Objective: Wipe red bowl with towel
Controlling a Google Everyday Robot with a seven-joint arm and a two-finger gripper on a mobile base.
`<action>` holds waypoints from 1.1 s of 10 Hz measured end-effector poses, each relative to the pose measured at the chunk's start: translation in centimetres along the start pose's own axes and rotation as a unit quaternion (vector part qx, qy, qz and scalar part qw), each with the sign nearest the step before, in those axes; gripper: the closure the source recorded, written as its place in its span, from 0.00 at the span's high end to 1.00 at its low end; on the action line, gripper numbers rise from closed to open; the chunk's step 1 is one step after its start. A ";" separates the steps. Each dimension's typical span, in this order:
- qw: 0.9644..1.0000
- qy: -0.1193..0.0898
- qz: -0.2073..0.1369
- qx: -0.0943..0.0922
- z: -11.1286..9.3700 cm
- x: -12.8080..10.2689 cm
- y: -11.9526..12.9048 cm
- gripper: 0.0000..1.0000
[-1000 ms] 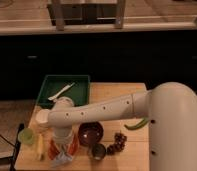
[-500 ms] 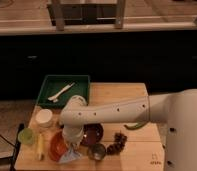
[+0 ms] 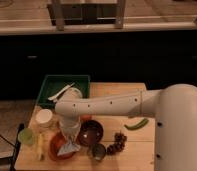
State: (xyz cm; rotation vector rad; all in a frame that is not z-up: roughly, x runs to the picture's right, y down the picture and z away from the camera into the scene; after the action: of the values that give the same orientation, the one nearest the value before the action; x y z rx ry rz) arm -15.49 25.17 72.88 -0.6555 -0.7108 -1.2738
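The red bowl [image 3: 57, 145] sits on the wooden table [image 3: 142, 145] at the front left. A pale grey towel [image 3: 70, 147] lies bunched in the bowl's right half. My gripper [image 3: 69, 136] points down from the end of the white arm, right over the bowl, and is shut on the top of the towel. The bowl's right rim is hidden behind the towel and gripper.
A dark brown bowl [image 3: 91, 132] stands just right of the gripper, with a small metal cup [image 3: 98, 150] and grapes [image 3: 117, 143] in front. A green pepper [image 3: 137, 124] lies to the right. A green tray [image 3: 62, 89] is behind; a white cup [image 3: 43, 117], a green cup [image 3: 26, 135] and a yellow item [image 3: 39, 145] stand left.
The gripper with the towel has shifted a little to the right across the red bowl, uncovering the bowl's left side. The forearm has stayed at about the same height over the table.
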 end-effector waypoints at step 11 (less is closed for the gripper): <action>0.996 -0.019 -0.086 -0.007 2.0 -6.6 -0.6 0.02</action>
State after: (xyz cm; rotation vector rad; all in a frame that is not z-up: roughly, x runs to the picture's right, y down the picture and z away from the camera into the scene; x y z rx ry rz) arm -17.30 30.69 69.00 -0.6412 -0.8034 -1.4275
